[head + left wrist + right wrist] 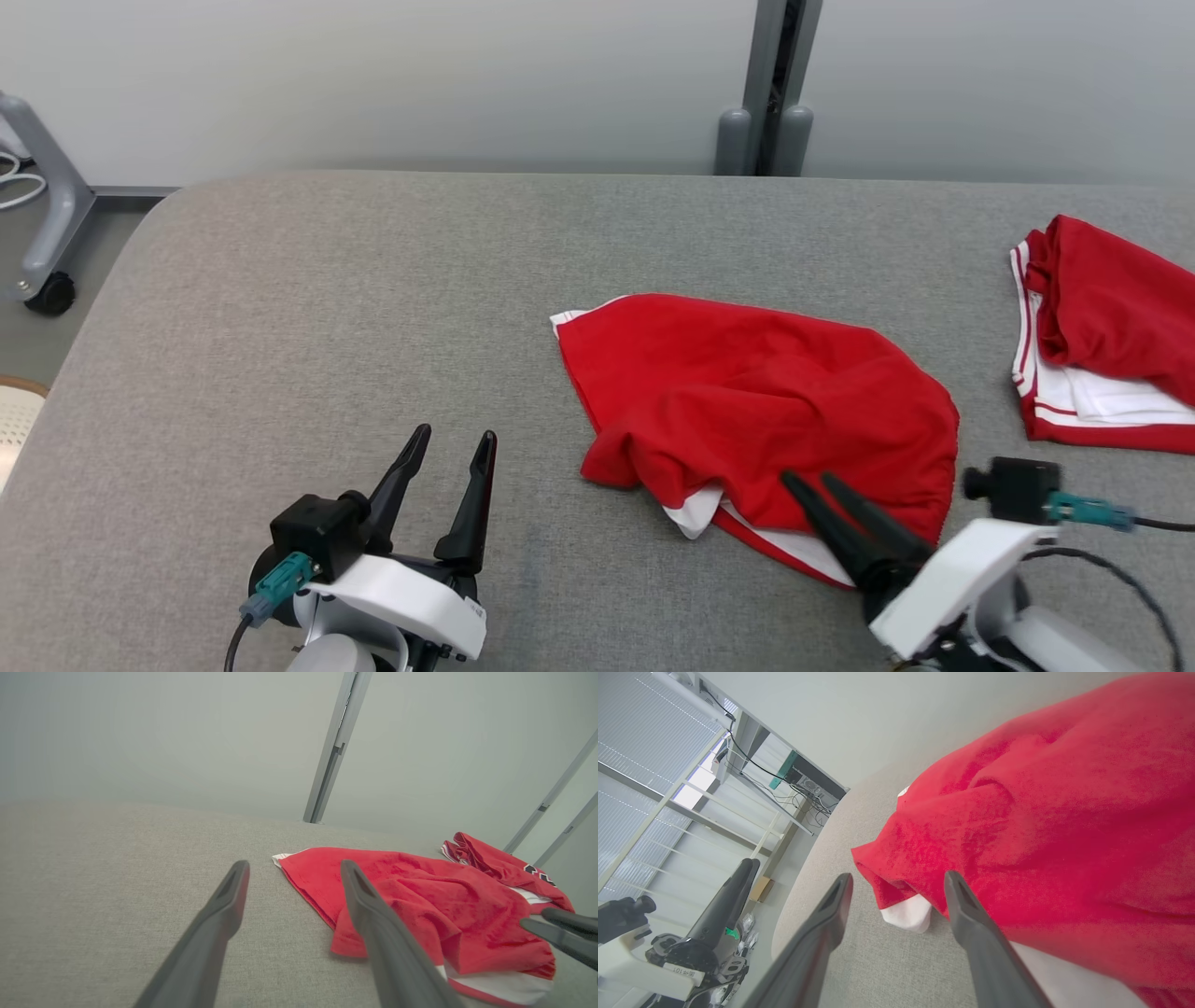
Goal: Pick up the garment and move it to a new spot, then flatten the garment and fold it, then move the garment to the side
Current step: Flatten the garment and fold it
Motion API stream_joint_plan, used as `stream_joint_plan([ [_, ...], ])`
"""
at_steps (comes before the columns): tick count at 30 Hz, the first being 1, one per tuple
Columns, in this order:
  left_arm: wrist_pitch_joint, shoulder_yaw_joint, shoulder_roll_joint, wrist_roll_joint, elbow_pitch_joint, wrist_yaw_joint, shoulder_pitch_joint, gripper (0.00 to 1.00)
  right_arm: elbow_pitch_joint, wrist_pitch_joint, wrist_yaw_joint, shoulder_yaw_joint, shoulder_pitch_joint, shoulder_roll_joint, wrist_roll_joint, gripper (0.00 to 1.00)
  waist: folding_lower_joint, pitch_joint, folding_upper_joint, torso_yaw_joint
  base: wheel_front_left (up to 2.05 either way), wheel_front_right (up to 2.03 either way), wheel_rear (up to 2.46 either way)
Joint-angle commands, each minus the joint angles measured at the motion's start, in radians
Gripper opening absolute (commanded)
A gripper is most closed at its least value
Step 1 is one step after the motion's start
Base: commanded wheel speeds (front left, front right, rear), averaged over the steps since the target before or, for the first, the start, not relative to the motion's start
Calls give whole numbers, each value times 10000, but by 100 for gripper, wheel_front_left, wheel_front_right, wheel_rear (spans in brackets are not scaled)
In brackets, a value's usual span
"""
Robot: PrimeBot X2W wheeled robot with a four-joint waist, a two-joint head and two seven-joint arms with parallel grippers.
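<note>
Garment (pixel 756 392) lies crumpled, red with white trim, left pincer (pixel 456 433) and right pincer (pixel 808 477) both spread, empty.

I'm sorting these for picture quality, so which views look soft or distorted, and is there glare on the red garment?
Head view: sharp, evenly lit, no glare on the red garment. Left wrist view: hazy, left hand blurred up close, wall post leaning. Right wrist view: tilted, garment soft, bright window.

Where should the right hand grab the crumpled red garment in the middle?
Grip the white-trimmed hem poking out at the near edge of the garment. Come in low from the robot's side: the open right hand points at it, and that edge lies loose.
</note>
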Motion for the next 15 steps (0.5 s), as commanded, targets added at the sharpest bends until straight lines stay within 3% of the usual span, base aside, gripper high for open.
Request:
stream_joint_plan([
  [1, -33, 22, 44, -65, -52, 46, 104, 100, -147, -316, 3, -174, 215, -320, -48, 100, 0, 14, 0, -111, 0, 0, 0],
  [9, -34, -42, 13, -102, -59, 61, 112, 100, -313, -917, 3, -709, 797, -1147, -393, 100, 0, 8, 0, -413, 0, 0, 0],
  [15, -34, -63, -16, -161, -99, 60, 169, 100, 178, -1179, 3, -1180, 1382, -1325, -1014, 100, 0, -31, 0, -458, 0, 0, 0],
])
